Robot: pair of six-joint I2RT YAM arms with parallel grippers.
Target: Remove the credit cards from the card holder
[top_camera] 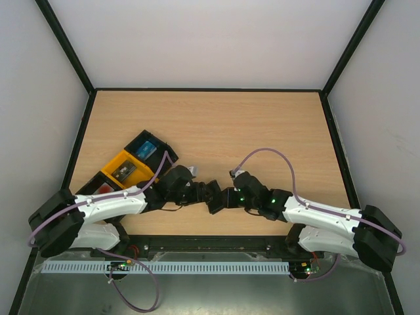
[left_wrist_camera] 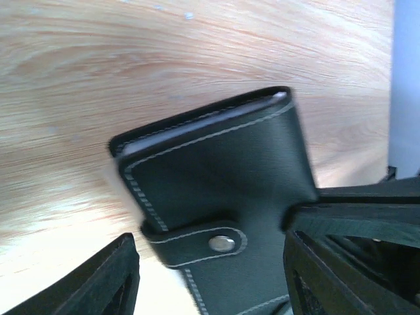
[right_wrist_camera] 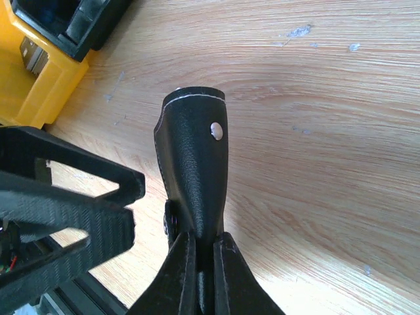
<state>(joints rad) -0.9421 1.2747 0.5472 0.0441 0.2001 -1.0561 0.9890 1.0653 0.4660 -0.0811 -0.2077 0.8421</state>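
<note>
Black stitched leather-look material covers the card holder (right_wrist_camera: 195,177). It projects straight out ahead of the right gripper (right_wrist_camera: 205,241), whose fingers are pressed together on its near edge. The left gripper (left_wrist_camera: 210,252) has its jaws apart, one on each side of the holder. The left-hand finger (left_wrist_camera: 111,282) stands clear of it, and contact on the other side cannot be confirmed.

The strap (left_wrist_camera: 190,246) is fastened by its snap stud (right_wrist_camera: 216,130), so the holder is closed. No credit cards are identifiable; only a pale edge shows at the far end in the left wrist view.

Handling assessment:
- The holder is probably light and flexible, with a smooth skin that may slip under a narrow pinch.
- Keep the right grip on the spine edge.
- Take hold of the strap tip beside the stud first.
- The cards are probably thin and stiff, so grip each by an exposed short edge.
</note>
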